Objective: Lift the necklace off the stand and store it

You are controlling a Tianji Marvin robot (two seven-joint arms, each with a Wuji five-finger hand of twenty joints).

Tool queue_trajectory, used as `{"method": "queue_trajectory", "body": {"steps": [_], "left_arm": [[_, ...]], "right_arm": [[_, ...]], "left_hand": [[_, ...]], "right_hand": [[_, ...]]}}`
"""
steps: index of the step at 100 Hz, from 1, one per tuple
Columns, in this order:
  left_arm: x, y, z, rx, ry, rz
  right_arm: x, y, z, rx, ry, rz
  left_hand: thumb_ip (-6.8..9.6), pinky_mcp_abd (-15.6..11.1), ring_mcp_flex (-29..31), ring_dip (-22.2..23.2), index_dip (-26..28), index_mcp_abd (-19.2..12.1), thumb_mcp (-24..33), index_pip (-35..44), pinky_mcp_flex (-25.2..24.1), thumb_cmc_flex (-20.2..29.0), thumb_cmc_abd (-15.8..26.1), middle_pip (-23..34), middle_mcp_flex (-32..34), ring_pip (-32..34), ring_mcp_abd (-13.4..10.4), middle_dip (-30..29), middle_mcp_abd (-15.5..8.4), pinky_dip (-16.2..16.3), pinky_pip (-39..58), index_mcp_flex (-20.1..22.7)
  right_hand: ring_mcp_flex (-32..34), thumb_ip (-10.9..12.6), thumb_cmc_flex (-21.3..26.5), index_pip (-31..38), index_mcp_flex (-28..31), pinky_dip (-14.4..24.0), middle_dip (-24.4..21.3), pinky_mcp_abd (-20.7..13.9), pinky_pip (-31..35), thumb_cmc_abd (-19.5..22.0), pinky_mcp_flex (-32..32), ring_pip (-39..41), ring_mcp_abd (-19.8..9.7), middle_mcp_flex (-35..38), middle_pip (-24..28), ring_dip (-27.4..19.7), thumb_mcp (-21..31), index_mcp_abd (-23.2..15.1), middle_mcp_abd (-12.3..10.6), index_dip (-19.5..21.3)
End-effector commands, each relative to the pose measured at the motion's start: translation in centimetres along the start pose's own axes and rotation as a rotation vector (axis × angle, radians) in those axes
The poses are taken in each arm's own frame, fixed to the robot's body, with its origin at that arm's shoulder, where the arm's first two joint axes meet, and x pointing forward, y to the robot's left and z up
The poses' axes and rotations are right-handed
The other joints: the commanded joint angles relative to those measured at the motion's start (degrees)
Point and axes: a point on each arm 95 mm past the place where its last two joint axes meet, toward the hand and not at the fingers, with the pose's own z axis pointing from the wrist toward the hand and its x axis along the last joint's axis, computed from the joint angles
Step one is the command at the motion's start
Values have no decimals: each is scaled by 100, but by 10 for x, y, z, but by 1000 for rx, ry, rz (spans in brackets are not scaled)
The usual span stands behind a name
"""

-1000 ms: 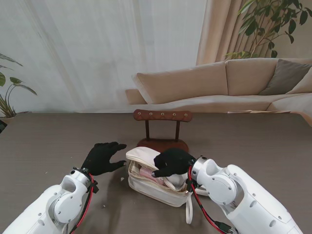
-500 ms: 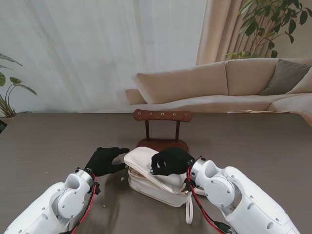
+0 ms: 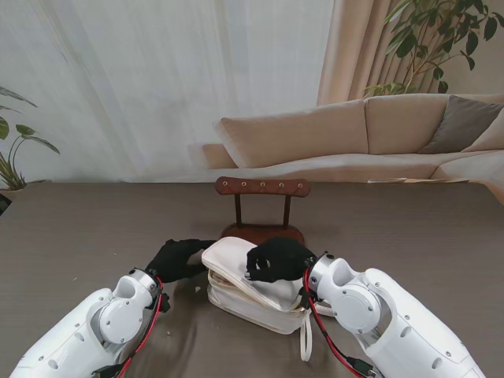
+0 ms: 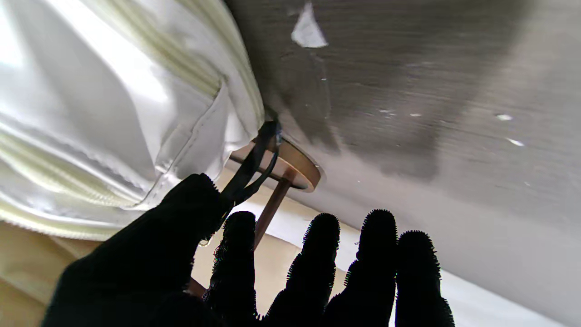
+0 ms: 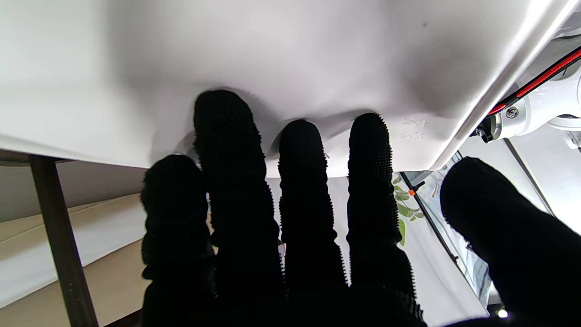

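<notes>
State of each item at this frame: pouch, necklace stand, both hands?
Pouch: lid flap folded down over the body, zipper not seen closed.
Necklace stand: upright behind the pouch, no necklace visible on its bar.
Right hand: fingers curled, pressing on the pouch lid.
Left hand: at the pouch's left end, grip unclear.

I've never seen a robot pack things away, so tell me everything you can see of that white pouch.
The white pouch is soft cream fabric with zipper edging and a wrist strap hanging toward me. It sits on the table before the wooden stand. Its flap is folded down; the right hand presses on top, the left hand touches its left end.
</notes>
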Motion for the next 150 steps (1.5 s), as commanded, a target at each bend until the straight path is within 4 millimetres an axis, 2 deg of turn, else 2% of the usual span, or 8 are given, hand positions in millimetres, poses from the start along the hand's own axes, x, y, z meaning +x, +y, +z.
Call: {"method": "queue_trajectory", "body": {"steps": [1, 59, 67, 74, 88, 102, 135, 150], "left_arm": [[5, 8, 4, -19, 3, -23], [10, 33, 24, -19, -12, -275], [11, 36, 26, -10, -14, -315], [13, 39, 27, -3, -15, -356], [14, 39, 25, 14, -26, -410], [12, 33, 16, 25, -38, -429], [4, 16, -4, 41, -68, -493], [4, 10, -11, 16, -77, -507]], "right_arm": [[-3, -13, -2, 36, -16, 11], [-8, -14, -3, 36, -35, 27], [-9, -14, -3, 38, -36, 30], [-10, -14, -3, 40, -38, 31], [-11, -15, -4, 42, -42, 32], [-12, -14, -5, 44, -46, 33], [-12, -16, -5, 55, -49, 35], [-12, -16, -4, 54, -49, 34]], "left_hand": [[40, -276, 262, 52, 110, -12, 16, 158, -204, 212, 73, 128, -107, 70, -63, 222, 76, 141, 141, 102], [69, -328, 328, 91, 896, 15, -177, 802, -351, 496, 113, 236, 12, 81, -1, 790, 97, 512, 149, 883], [-218, -332, 432, 135, 1634, -32, -594, 1203, -362, 989, -78, 408, 118, 112, 20, 1124, 63, 675, 229, 1114], [-172, -349, 522, 176, 2010, -62, -1120, 1715, -387, 1486, -205, 605, 262, 137, 9, 1424, -17, 746, 277, 1437], [-125, -354, 741, 259, 2564, 219, -1378, 3033, -379, 1914, -101, 1065, 484, 214, 58, 1876, -12, 864, 466, 1866], [-141, -334, 896, 338, 2926, 566, -1587, 3654, -329, 2140, 94, 1349, 532, 262, 130, 2147, 47, 936, 687, 1705], [-154, -230, 1007, 414, 3524, 1294, -1994, 4304, -284, 2641, 396, 1477, 585, 283, 295, 2311, 181, 954, 848, 1323], [-103, -219, 1096, 462, 3790, 1834, -2370, 4536, -269, 2979, 534, 1542, 594, 310, 339, 3049, 269, 998, 915, 1231]], "right_hand": [[185, -126, 75, 93, -58, -67, -315, 58, -33, -100, 107, -230, -5, 73, -446, -107, 271, -99, 161, -210], [254, -182, 190, 189, -31, -97, -306, 42, -6, -119, 133, -162, -32, 137, -445, -62, 294, -47, 188, -311], [247, -189, 193, 195, -32, -100, -306, 39, -5, -120, 133, -160, -36, 144, -445, -58, 287, -44, 188, -318], [240, -189, 194, 198, -32, -103, -307, 38, -3, -114, 133, -162, -42, 144, -449, -58, 289, -42, 187, -326], [237, -184, 191, 199, -32, -109, -307, 33, -5, -109, 125, -166, -41, 143, -453, -56, 286, -27, 195, -339], [223, -181, 196, 203, -34, -115, -307, 29, -7, -105, 121, -176, -38, 146, -455, -58, 284, -20, 196, -344], [209, -173, 181, 195, -49, -125, -309, 25, -14, -86, 102, -189, -49, 130, -467, -58, 268, -8, 198, -354], [173, -146, 136, 161, -105, -132, -312, 14, -25, -78, 76, -212, -36, 93, -478, -62, 262, 17, 202, -353]]}}
